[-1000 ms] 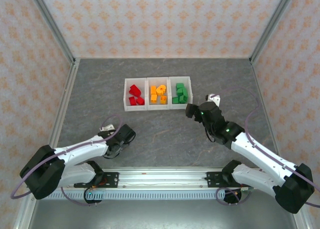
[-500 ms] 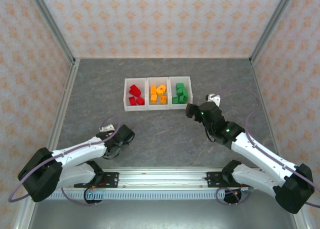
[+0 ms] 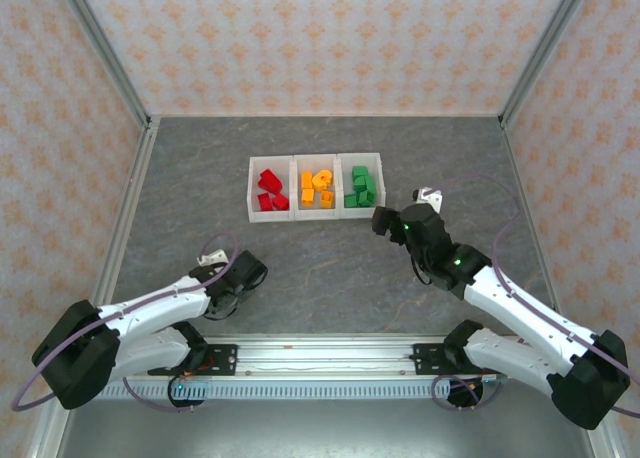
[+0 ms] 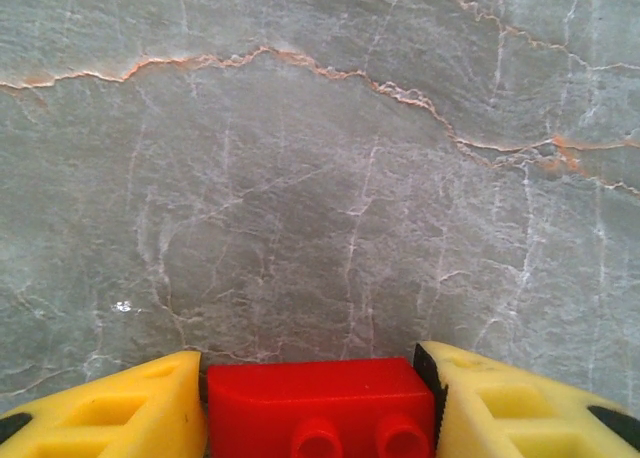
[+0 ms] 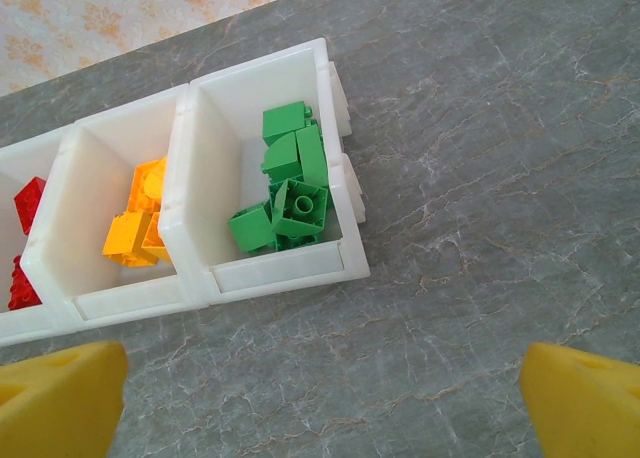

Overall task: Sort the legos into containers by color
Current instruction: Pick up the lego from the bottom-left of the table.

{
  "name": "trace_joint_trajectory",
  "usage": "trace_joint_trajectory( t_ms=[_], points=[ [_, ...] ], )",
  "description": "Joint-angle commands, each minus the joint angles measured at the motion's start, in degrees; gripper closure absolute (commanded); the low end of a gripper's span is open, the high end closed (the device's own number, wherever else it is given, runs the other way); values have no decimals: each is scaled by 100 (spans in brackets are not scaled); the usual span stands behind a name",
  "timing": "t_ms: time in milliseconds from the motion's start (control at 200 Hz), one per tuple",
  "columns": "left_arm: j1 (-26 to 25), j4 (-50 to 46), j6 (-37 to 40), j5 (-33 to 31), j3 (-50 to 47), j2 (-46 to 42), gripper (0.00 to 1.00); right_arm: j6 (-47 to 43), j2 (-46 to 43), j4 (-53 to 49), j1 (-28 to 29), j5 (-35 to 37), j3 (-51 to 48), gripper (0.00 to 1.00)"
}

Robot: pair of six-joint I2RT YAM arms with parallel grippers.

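red brick pinched, red bin up-frame

the left pincer [image 3: 247, 274], lower left in the top view, pinches a red brick [image 4: 318, 403] end to end, its long axis running left to right in the wrist view. the red bin [image 3: 268, 216], leftmost of the row, lies straight up-frame, nearest this arm. the right pincer [image 5: 320, 408] hangs spread beside the green bin [image 5: 285, 270].

The tabletop [image 3: 330, 268] was a grey, stone-patterned slab veined with pale and rust-coloured cracks — matte and evenly lit, with no hard shadows. Three walls [image 3: 320, 38] enclosed it, papered in cream with a repeating orange floral motif. Silver metal posts [image 3: 107, 50] rose at the back corners, and a slotted metal rail [image 3: 320, 387] lined the near edge.
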Motion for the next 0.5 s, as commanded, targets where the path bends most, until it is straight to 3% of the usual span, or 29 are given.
trace_joint_trajectory(
  t_ms=[0,200,496],
  points=[
    [-22,1997,51,973,21,201,100,90,-109,-100,-25,151,-66,0],
    [-22,1517,243,683,478,94,100,73,-154,-106,-25,208,-75,0],
    [-6,430,692,-233,1694,-99,100,47,-137,-73,-25,229,-55,0]
  ],
)
